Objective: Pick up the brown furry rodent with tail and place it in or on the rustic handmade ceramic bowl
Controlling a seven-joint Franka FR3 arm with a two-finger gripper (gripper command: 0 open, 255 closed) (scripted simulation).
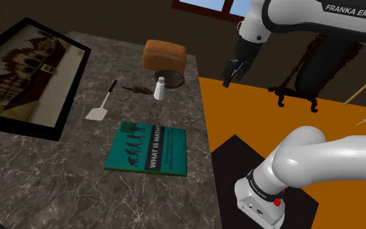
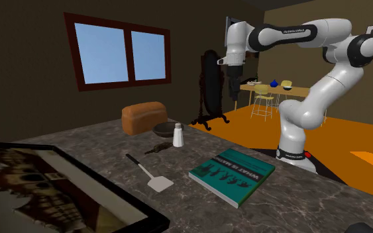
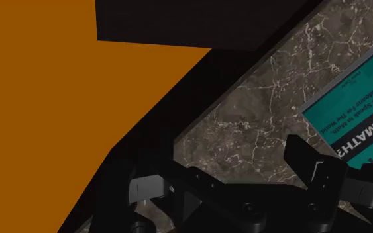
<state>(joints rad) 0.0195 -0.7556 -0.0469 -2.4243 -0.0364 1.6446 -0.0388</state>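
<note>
Small dark-brown furry rodent (image 1: 136,89) lies flat on the marbled grey counter (image 1: 77,169). It's well apart from my black two-finger claw (image 1: 229,78), lower, toward the shoulder view's left. Its long axis looks roughly in line with that reach. White shaker (image 1: 160,88) and dark round bowl (image 1: 175,79) sit between us. Claw is empty, fingers spread, hanging past the counter edge over orange floor (image 1: 240,110). I'd clear both on approach.

On the counter (image 1: 58,172) the rodent (image 1: 138,90) lies between spatula (image 1: 101,106) and shaker (image 1: 160,88), near the bowl (image 1: 175,79).
</note>
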